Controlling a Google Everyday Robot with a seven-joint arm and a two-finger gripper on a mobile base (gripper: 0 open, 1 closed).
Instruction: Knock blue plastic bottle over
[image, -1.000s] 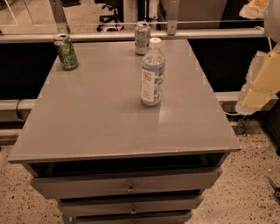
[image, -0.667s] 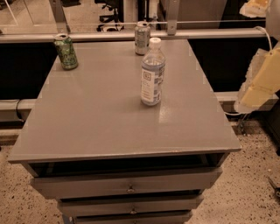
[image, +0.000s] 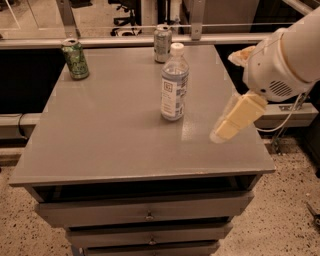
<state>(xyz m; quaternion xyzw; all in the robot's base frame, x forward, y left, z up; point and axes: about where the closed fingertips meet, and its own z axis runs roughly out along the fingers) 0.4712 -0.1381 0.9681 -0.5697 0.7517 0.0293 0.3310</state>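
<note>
The blue plastic bottle stands upright near the middle of the grey table. It is clear and pale blue, with a white cap and a white label bearing a small dark square. My gripper hangs from the white arm over the right part of the table. It is to the right of the bottle and slightly nearer the front, a short gap away and not touching it.
A green drink can stands at the table's back left corner. A grey-silver can stands at the back edge, behind the bottle. Drawers sit below the tabletop. A rail and glass run behind the table.
My arm and gripper have moved left, from beyond the table's right edge to over its right part, closer to the bottle. The bottle and both cans have not moved.
</note>
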